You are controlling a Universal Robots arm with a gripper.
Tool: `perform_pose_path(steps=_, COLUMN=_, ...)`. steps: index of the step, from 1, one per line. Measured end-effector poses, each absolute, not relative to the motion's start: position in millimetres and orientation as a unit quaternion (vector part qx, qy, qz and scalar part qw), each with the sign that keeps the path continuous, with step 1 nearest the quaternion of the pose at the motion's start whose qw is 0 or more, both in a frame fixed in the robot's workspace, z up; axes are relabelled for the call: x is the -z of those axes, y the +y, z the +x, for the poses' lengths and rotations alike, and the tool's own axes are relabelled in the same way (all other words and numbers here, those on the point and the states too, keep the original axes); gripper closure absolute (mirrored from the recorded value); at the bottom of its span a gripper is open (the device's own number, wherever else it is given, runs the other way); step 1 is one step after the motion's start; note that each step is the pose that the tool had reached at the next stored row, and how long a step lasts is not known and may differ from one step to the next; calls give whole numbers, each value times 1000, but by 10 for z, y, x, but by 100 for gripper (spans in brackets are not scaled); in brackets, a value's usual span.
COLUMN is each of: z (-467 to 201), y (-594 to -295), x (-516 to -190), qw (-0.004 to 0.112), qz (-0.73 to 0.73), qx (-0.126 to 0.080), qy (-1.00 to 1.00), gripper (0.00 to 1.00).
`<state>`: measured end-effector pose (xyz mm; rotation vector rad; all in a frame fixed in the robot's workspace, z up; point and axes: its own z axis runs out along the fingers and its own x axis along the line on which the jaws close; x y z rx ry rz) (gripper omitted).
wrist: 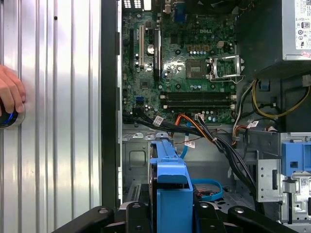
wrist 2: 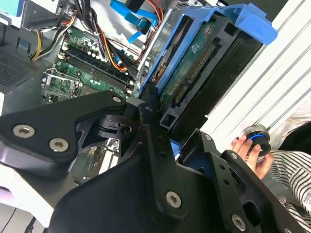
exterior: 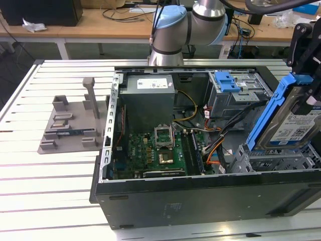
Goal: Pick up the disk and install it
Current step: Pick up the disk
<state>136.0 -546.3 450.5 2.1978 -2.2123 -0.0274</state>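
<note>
Gripper (exterior: 312, 93) closed on the disk (exterior: 293, 125), fingers (wrist 2: 158, 145) clamped on the two sides of its blue carrier, seen in both wrist views; disk is off the table, in the air over the computer case (exterior: 200, 196), at the case's near corner on the exterior view's right; long axis steeply tilted - upper end up in the gripper, lower end pointing down at the grey drive cage (exterior: 273, 160) just beneath, close to it, contact cannot tell; label side faces the exterior camera, connector edge shows in the second wrist view; judgement - pick is done, install isn't, disk not yet seated in the cage; motherboard (exterior: 160, 155) and power supply (exterior: 148, 98) lie further into the case, well apart from the disk; a person's hand (wrist: 9, 92) rests on a blue-ringed knob on the table (exterior: 50, 201), outside the case wall.
</note>
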Motion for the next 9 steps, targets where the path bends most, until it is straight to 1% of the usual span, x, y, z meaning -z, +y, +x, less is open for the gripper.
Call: perform_pose_path(steps=9, z=1360, y=-5463, x=-4504, qw=12, qz=705, qx=9, qy=-709, gripper=64)
